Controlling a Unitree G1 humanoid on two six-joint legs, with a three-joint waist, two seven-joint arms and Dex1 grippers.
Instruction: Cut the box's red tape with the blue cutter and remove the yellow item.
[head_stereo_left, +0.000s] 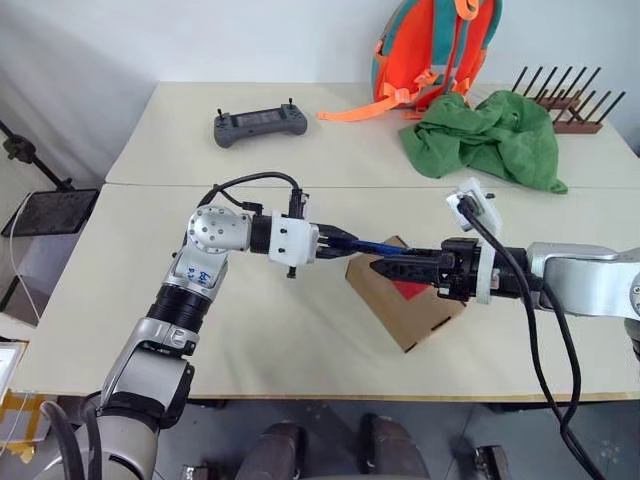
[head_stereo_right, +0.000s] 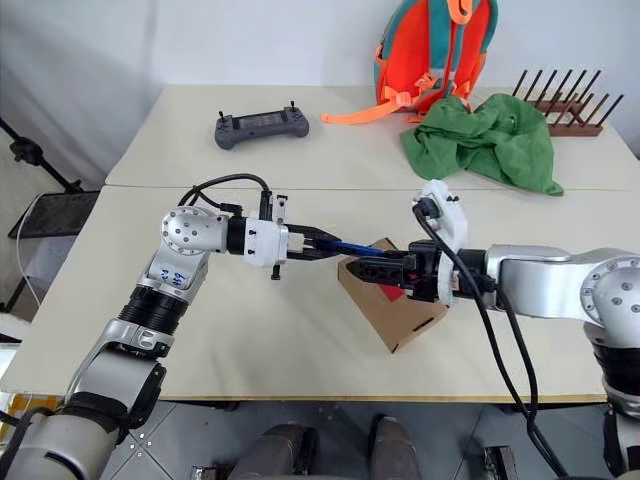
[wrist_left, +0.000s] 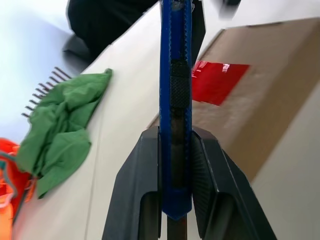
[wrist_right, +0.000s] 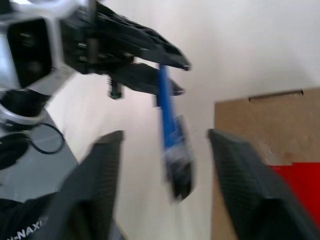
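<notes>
1. Pale counter (head_stereo_left: 300, 330) is seen carrying the box (head_stereo_left: 420, 315), its red tape (wrist_left: 217, 81) uncut.
2. Blue cutter (wrist_left: 175, 100) is clamped in the left tool (head_stereo_left: 338, 246); the right tool (wrist_right: 165, 165) is spread wide around it.
3. A loose grip could let the cutter tilt off the tape.
4. Green cloth (head_stereo_left: 490, 135), controller (head_stereo_left: 260, 125) and backpack (head_stereo_left: 435, 50) are set well apart, obstructing nothing.

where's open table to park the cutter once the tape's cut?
Free: the near-left table, beside the left arm, and the near strip in front of the box. Also bare: the far table between the grey controller and the orange strap. Crowded: far right, with the green cloth, backpack and wooden rack, and mid-table where both end effectors meet over the box.
</notes>
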